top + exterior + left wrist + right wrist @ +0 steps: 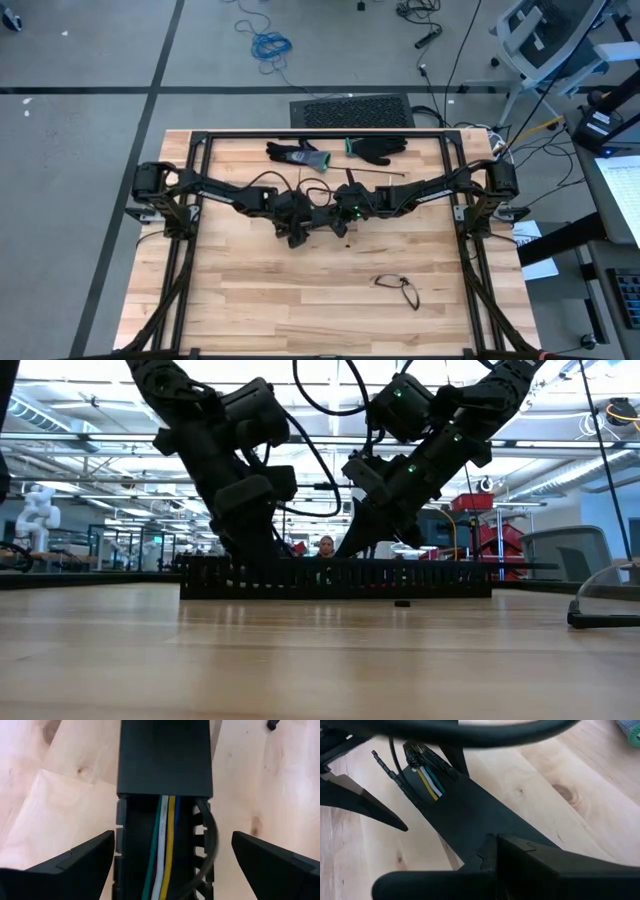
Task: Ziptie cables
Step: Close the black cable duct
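A long black slotted duct (430,578) lies flat on the table at its middle. The cables (167,845), green, white, yellow and blue, run along inside it and pass under its black cover (165,760). A black cord (212,835) lies in the duct beside them. My left gripper (172,845) is open and tilted down over the uncovered stretch, one finger on either side of the duct and clear of it. My right gripper (487,852) is shut over the covered part, a short way along from the cables' visible ends (431,782). My right gripper comes slanting down from the table's right, and its shut fingertips meet the top of the duct's cover (470,832). The duct stays flat on the table. The gripper's own body hides the exact spot of touch.
Two dark gloves (300,153) (380,148) lie near the far edge. A pair of glasses (397,288) sits toward the near right. A small black bit (402,602) lies on the wood in front of the duct. Bare wood stretches along the near side.
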Controlling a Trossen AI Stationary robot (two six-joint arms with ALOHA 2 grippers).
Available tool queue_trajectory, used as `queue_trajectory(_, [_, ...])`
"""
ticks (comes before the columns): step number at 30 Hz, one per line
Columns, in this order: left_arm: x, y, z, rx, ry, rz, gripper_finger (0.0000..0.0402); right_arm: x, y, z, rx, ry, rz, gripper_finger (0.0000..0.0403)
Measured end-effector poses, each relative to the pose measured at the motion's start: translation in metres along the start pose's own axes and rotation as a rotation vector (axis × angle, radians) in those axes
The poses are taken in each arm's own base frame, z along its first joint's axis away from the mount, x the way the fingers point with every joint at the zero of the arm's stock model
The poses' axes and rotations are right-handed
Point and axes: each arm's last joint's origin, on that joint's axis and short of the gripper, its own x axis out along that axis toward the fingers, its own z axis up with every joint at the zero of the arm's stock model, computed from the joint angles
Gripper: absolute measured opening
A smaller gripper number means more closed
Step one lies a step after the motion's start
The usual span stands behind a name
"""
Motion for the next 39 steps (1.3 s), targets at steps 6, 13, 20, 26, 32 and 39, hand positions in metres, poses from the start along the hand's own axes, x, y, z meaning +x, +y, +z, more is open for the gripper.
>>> queue_trajectory(6, [0.0003, 0.0031, 0.003, 0.006, -0.045, 0.05, 0.0391, 0.0, 0.0001, 0.0003, -0.002, -0.003, 0.001, 0.0])
queue_trajectory(13, [0.0065, 0.004, 0.0013, 0.073, -0.031, 0.055, 0.0363, 0.0, 0.0001, 0.0003, -0.002, -0.004, 0.001, 0.0])
queue_trajectory(20, [0.0066, 0.0037, 0.0046, 0.073, -0.069, 0.068, 0.0331, 0.0, 0.0001, 0.0007, -0.002, -0.007, 0.001, 0.0])
queue_trajectory(26, [0.0065, 0.0039, 0.0045, 0.073, -0.068, 0.072, 0.03, 0.0, 0.0002, 0.0009, -0.002, -0.009, 0.001, 0.0])
queue_trajectory(32, [0.0067, 0.0028, 0.0025, 0.076, -0.049, 0.068, 0.0285, 0.0, 0.0003, 0.0011, -0.002, -0.011, 0.002, 0.0])
queue_trajectory(39, [0.0069, 0.0026, -0.001, 0.079, -0.014, 0.072, 0.0285, 0.0, 0.0003, 0.0011, -0.006, -0.011, 0.002, 0.0])
